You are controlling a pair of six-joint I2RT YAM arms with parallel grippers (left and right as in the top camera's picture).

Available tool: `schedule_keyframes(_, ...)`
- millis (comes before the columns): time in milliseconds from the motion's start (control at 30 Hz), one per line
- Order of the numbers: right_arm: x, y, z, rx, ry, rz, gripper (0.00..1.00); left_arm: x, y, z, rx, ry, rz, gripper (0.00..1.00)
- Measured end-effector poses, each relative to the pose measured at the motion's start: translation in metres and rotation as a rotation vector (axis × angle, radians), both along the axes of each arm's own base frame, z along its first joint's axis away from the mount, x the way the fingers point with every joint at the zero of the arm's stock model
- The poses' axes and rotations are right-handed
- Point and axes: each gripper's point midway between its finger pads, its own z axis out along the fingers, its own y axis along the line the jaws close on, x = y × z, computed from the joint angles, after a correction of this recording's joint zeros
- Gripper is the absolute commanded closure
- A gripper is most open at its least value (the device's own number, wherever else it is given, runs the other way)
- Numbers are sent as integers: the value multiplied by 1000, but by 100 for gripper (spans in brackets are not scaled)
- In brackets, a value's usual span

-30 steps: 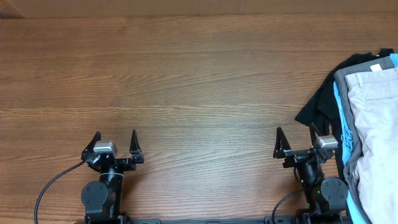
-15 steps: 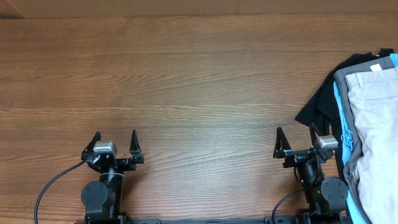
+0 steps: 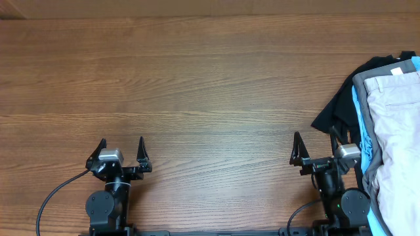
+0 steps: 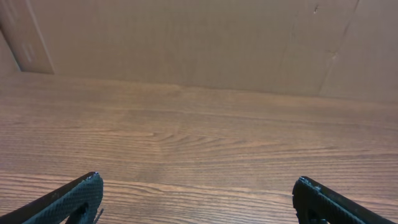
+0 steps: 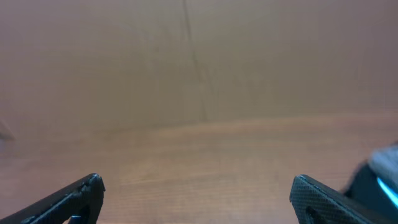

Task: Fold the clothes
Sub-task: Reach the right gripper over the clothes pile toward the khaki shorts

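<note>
The light beige shorts [image 3: 397, 141] lie on top of a pile of clothes at the table's right edge, waistband with a small white tag toward the back. My right gripper [image 3: 316, 143] is open and empty, well above the table just left of the pile; in the right wrist view [image 5: 196, 186] its fingers frame bare wood, with a dark and blue cloth edge [image 5: 382, 174] at the right. My left gripper [image 3: 122, 145] is open and empty at the front left, far from the shorts; it also shows in the left wrist view [image 4: 196, 190].
Under the shorts lie a grey garment [image 3: 367, 174], a bright blue one [image 3: 360, 131] and a black one [image 3: 338, 108] spilling leftward. A cardboard wall [image 4: 186, 37] stands behind the wooden table [image 3: 197, 85]. A black cable [image 3: 56, 193] trails from the left gripper.
My right gripper has risen slightly. The left arm and the clothes have not moved.
</note>
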Motion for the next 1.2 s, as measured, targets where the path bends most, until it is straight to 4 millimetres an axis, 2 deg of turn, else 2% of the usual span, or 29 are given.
schedule_keyframes(100,-4,9,19,2,-79,52,0,0,0,0,0,0,0,0)
schedule_keyframes(200,-6,13,22,15,-84,81,0,0,0,0,0,0,0,0)
schedule_keyframes(267,-10,16,38,23,-102,99,0,0,0,0,0,0,0,0)
schedule_keyframes(333,-22,15,76,29,-171,103,0,0,0,0,0,0,0,0)
schedule_keyframes(367,-31,14,104,33,-224,99,0,0,0,0,0,0,0,0)
schedule_keyframes(433,-48,11,145,38,-290,88,0,0,0,0,0,0,0,0)
schedule_keyframes(533,-59,6,177,46,-307,65,0,0,0,0,0,0,0,0)
schedule_keyframes(667,-62,1,214,54,-295,35,0,0,0,0,0,0,0,0)
schedule_keyframes(767,-53,-4,233,56,-241,4,0,0,0,0,0,0,0,0)
schedule_keyframes(867,-37,-10,239,37,-169,-39,0,0,0,0,0,0,0,0)
schedule_keyframes(1000,4,-29,234,-39,11,-171,0,0,0,0,0,0,0,0)
schedule_keyframes(1067,17,-38,231,-76,89,-231,0,0,0,0,0,0,0,0)
schedule_keyframes(1133,41,-53,235,-134,179,-324,0,0,0,0,0,0,1,0)
schedule_keyframes(1200,57,-62,226,-186,292,-372,0,0,0,0,0,0,2,0)
